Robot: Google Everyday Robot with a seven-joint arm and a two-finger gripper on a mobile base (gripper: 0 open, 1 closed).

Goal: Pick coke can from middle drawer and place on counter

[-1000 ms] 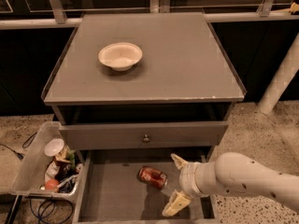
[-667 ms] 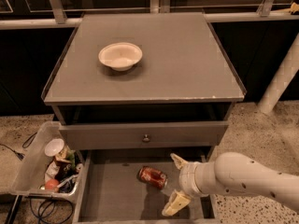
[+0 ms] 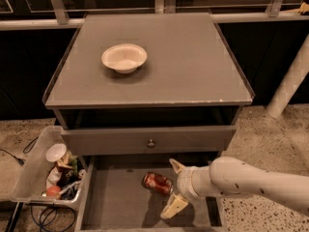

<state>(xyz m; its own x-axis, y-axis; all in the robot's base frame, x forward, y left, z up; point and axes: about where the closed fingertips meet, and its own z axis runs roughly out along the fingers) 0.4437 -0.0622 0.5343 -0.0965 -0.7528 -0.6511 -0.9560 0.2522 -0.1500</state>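
The coke can (image 3: 157, 182) lies on its side on the bare floor of the open middle drawer (image 3: 116, 204), right of the drawer's middle. My gripper (image 3: 173, 187) is inside the drawer just right of the can, open, with one finger (image 3: 176, 166) behind the can and the other (image 3: 173, 207) in front of it. The can's right end sits between the fingers. The counter (image 3: 178, 66) is the grey cabinet top above.
A white bowl (image 3: 124, 57) stands on the counter's left half. A closed drawer front with a round knob (image 3: 151, 142) sits above the open drawer. A clear bin of clutter (image 3: 48, 170) stands on the floor at left. A white post (image 3: 289, 83) leans at right.
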